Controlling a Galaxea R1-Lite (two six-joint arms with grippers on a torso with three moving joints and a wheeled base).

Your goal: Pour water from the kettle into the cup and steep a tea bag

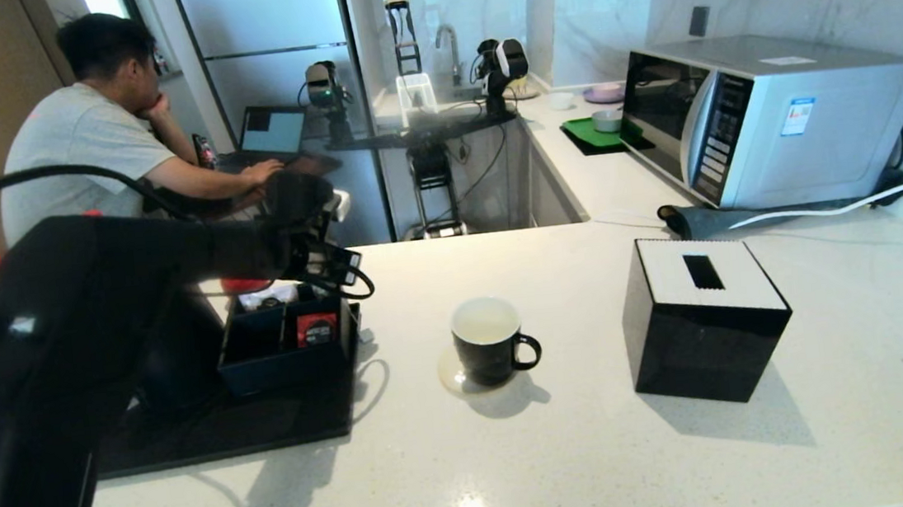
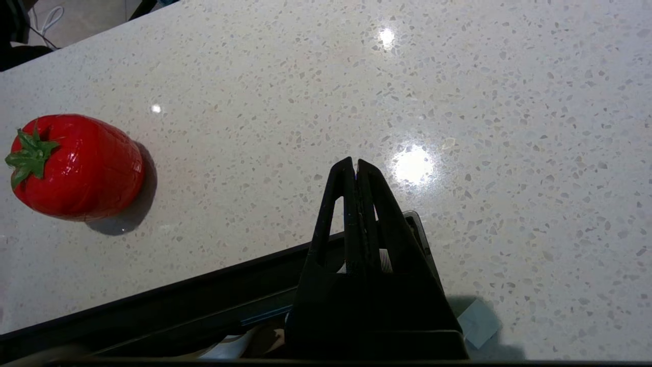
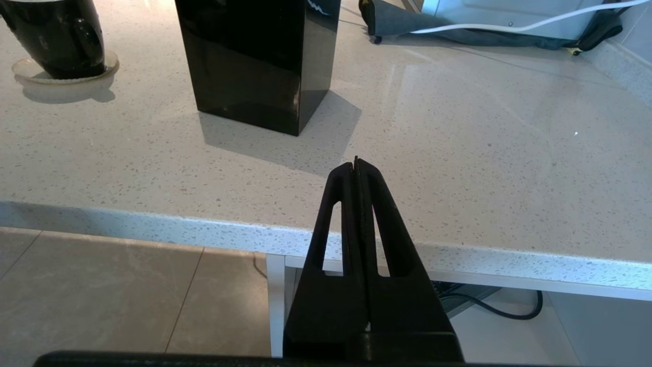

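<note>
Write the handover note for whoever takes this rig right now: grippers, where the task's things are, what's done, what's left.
Left gripper: shut, holding nothing that shows, over the far edge of the black compartment box on the black tray.
Right gripper: shut, empty, parked off the counter's near edge, above counter height.
The cup: upright on a coaster, mid-counter, handle toward the tissue box. Its white inside shows; no tea bag or string is visible in it, and water cannot be told.
Kettle: not clear in any view. Tea bag: looks to be the red packet in the compartment box.
Done: nothing that can be confirmed.
Left: get the tea bag and steep it.
</note>
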